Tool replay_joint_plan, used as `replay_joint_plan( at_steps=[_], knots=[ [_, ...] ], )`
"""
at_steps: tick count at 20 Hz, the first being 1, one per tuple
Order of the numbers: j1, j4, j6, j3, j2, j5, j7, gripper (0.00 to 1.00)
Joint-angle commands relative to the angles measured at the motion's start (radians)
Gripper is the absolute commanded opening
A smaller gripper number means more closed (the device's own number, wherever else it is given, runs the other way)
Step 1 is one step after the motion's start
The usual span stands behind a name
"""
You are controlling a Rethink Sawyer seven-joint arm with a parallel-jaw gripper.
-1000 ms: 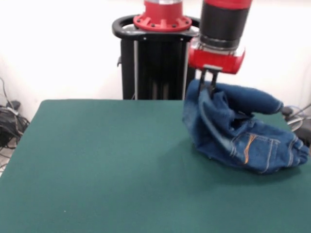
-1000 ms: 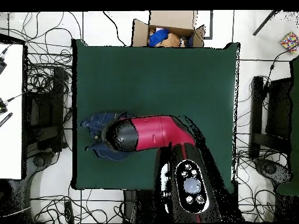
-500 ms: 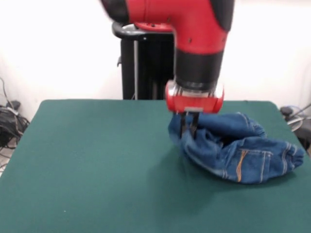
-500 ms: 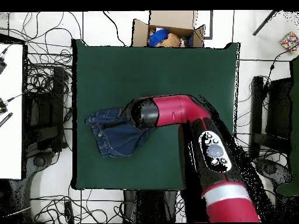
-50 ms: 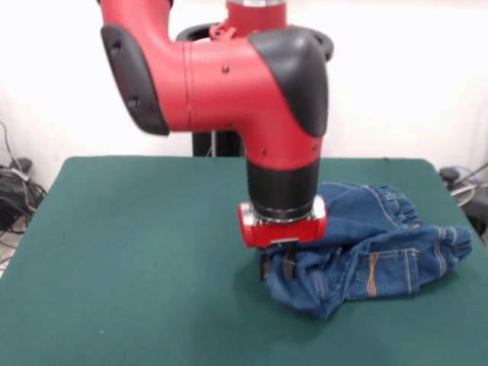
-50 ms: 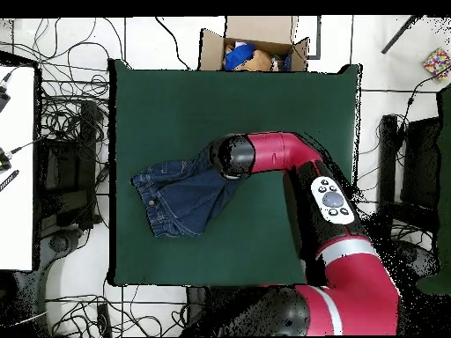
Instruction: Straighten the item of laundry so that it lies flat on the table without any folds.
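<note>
Arm (image 5: 229, 84) low, jaws partly open, pointing down.

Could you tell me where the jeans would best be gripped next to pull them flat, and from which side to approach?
Probably the gathered waistband of the jeans, taken from above. It is a raised, thick edge at the end opposite the gripper, which looks partly open on the other end. Drawing it outward should stretch the bunched middle across the table.
</note>
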Motion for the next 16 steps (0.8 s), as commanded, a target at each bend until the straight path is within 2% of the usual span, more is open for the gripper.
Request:
replay_joint_plan(
  at_steps=[1,4,9,11,16],
  knots=[
    [-0.018,-0.062,-0.05,0.09,0.043,-0.055,-0.148,1.0],
    [-0.007,-0.061,-0.024,0.079,0.031,-0.058,-0.136,1.0],
    [0.006,0.007,0.005,0.063,-0.057,-0.043,-0.085,1.0],
    [0.018,0.054,0.012,0.061,-0.105,-0.032,-0.062,1.0],
    [0.005,0.226,0.054,0.082,-0.307,0.042,-0.029,1.0]
  ],
)
